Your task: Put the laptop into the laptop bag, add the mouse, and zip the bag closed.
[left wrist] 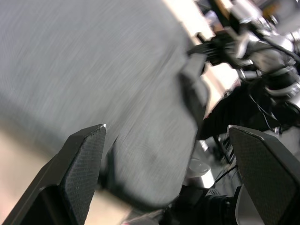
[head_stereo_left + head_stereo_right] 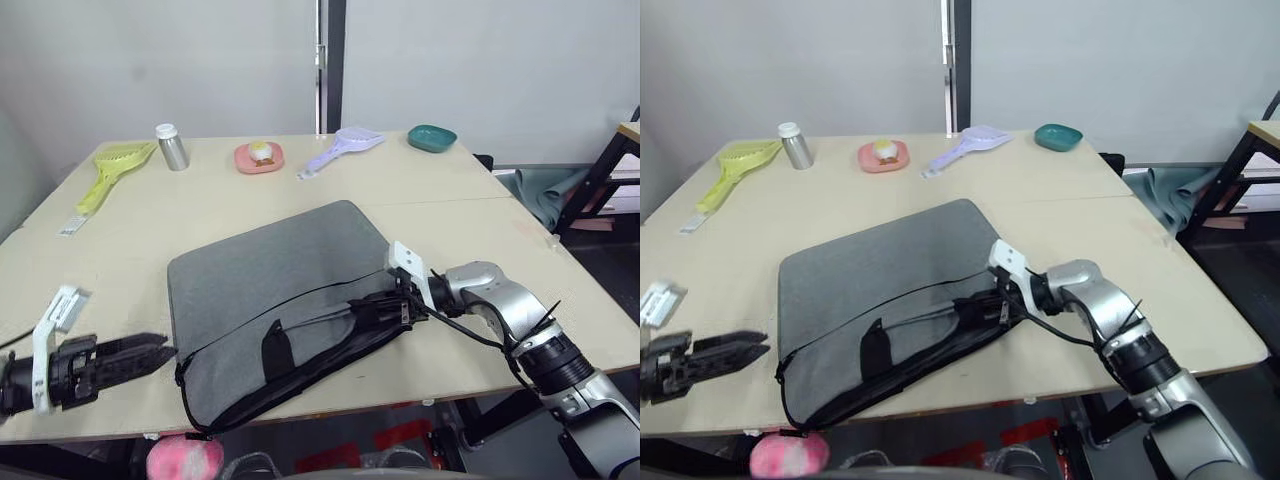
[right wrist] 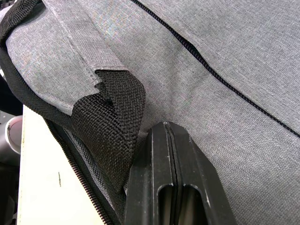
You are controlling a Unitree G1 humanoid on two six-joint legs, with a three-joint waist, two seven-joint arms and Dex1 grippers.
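**A:** Grey fabric across the middle of the head views: that is the laptop bag (image 2: 275, 290), lying flat on the table (image 2: 130, 240) with its lower edge at the table's near edge. Where do the grippers stand?

**B:** The right gripper (image 2: 385, 310) sits at the bag's lower right corner. In its wrist view its two fingers are pressed flat together against the grey cloth, beside a black strap handle (image 3: 110, 117) and the zipper line. Whether anything is pinched between them I cannot tell. The left gripper (image 2: 135, 355) is in the lower left of the frame, just beside the bag's left corner; its wrist view shows the fingers spread wide with nothing between them.

**A:** What could go wrong from here?

**B:** My guess is the bag sliding. It already reaches the table edge, and a pull along the zipper from the right corner could drag it off if the left gripper does not hold the other end. The closed fingers could also slip off the cloth, or catch the strap instead of the zipper pull.

**A:** And the other things?

**B:** A pink plush toy (image 2: 185, 458) shows below the table edge, lower left. Along the top of the frame lie a yellow scoop (image 2: 112, 170), a metal bottle (image 2: 172, 147), a pink dish (image 2: 260, 157), a lilac scoop (image 2: 342, 147) and a teal bowl (image 2: 431, 137), all well apart from the bag.
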